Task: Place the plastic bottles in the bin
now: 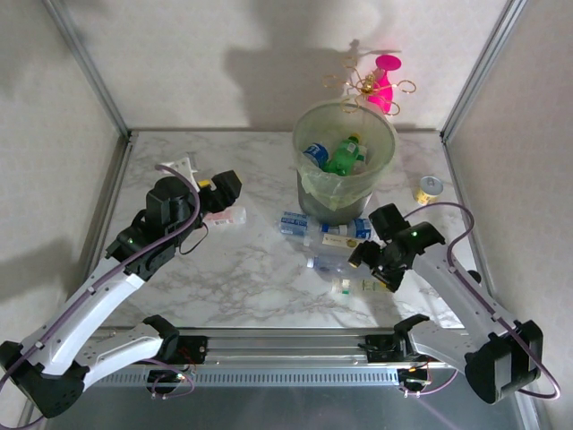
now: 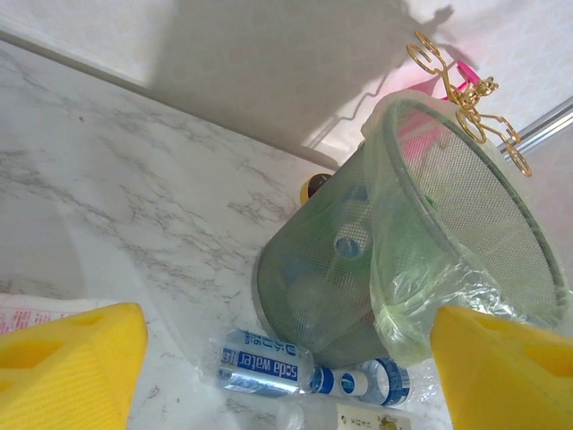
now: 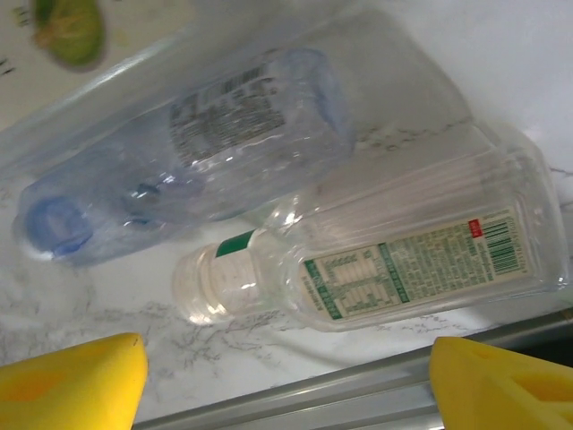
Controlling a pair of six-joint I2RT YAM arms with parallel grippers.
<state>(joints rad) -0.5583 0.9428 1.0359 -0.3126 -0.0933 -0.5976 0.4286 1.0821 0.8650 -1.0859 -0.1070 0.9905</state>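
Nearest, left gripper [image 2: 286, 367]: recorded open, empty, beside red-labelled bottle [image 1: 224, 218]. Bin [image 1: 345, 170]: stood rear-centre on table [image 1: 251, 269], partly filled. Right gripper [image 3: 286, 385]: open above two touching plastic bottles; green-labelled bottle [image 3: 394, 269] judged best straddled mid-body, blue-capped bottle [image 3: 188, 161] left undisturbed.

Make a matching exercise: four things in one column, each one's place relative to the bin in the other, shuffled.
1 green bottle
2 small metal can
3 pink-and-gold ornament
4 blue-labelled soda water bottle

a lying at the foot of the bin
b behind it, farther back
c inside it
d apart, to its right

Pairs: 1-c, 2-d, 3-b, 4-a
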